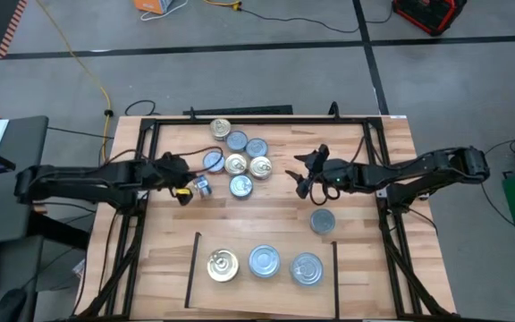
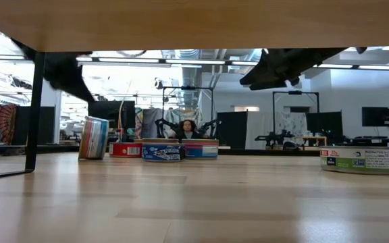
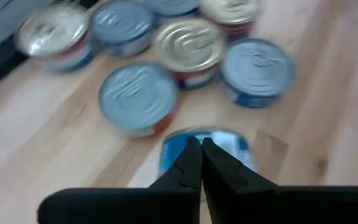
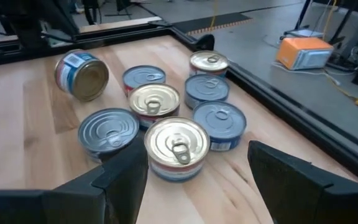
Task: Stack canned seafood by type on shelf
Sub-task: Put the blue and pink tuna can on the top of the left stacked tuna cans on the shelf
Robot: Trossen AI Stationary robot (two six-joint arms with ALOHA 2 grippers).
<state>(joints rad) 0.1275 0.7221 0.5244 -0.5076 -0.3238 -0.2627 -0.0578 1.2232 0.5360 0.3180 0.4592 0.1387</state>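
Light wood table point(image 1: 266, 215), loose cluster of tins point(image 1: 240, 154) upper centre, one tipped tin point(image 1: 202, 187) beside left gripper point(image 1: 182, 191), fingers pressed together, right gripper point(image 1: 304, 175) spread wide, three tins point(image 1: 265, 265) on shelf point(image 1: 262, 243) at bottom.

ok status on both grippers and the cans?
Left gripper shut, empty, beside tipped can. Right gripper open beside cluster. Three cans on shelf. Nothing blocking.

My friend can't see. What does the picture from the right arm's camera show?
Seven flat tins sit bunched on a light wood table, some gold-topped, some silver. One more tin lies tipped on its side nearby. The right gripper is open in front.
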